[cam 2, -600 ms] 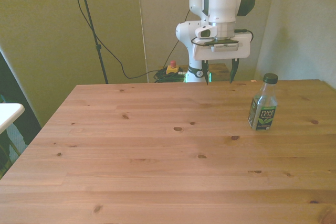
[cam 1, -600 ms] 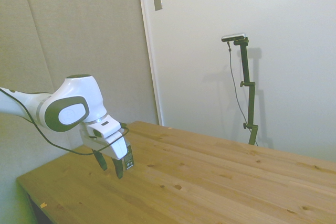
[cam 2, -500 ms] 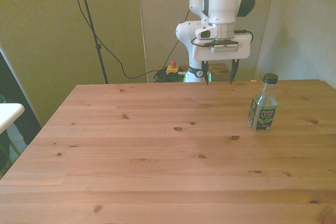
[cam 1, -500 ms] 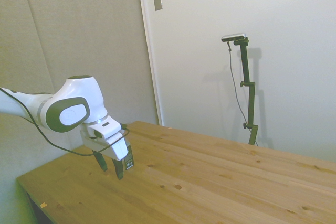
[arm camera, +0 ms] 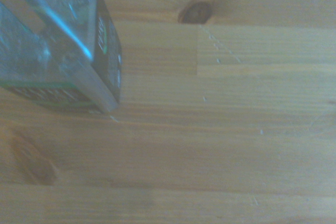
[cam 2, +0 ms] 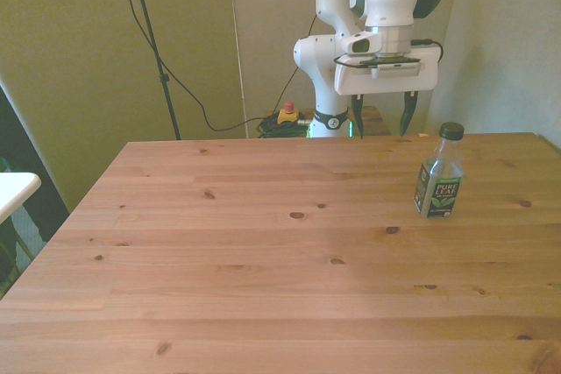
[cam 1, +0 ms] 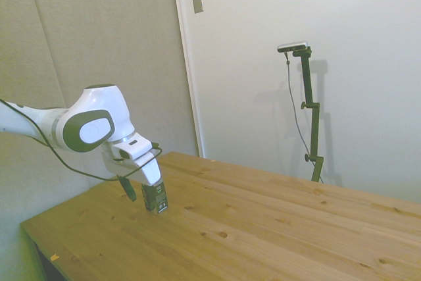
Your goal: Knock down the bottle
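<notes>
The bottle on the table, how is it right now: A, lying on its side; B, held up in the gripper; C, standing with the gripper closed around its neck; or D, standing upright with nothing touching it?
D: in the front view the bottle stands upright on the table, while the open gripper hangs apart from it, behind and toward the front view's left.

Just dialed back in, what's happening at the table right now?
The white Franka arm's two-finger gripper hangs open over the far edge of the wooden table, beside and a little behind the small clear plastic bottle with the green-and-white label. The bottle stands upright near the front view's right edge, untouched; there is a visible gap between it and the fingers. The wrist view shows the bottle's lower body close by. The knock-down has not happened yet.
</notes>
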Tool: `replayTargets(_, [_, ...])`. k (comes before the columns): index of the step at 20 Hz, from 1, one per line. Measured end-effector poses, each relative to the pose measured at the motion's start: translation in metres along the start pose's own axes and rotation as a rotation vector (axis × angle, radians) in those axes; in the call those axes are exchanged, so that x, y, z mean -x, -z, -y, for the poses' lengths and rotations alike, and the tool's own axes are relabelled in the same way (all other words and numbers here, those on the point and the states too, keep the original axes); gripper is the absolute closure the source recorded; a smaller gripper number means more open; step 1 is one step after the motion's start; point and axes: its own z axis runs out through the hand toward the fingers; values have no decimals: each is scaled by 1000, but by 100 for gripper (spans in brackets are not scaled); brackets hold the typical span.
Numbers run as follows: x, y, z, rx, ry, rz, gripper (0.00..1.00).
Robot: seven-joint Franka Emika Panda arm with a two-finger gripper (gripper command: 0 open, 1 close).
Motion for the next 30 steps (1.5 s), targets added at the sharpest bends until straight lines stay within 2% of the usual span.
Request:
replayTargets(8, [13, 21, 52, -16, 35, 6, 100])
replayTargets(30, [-6, 20, 110, -16, -5, 42, 100])
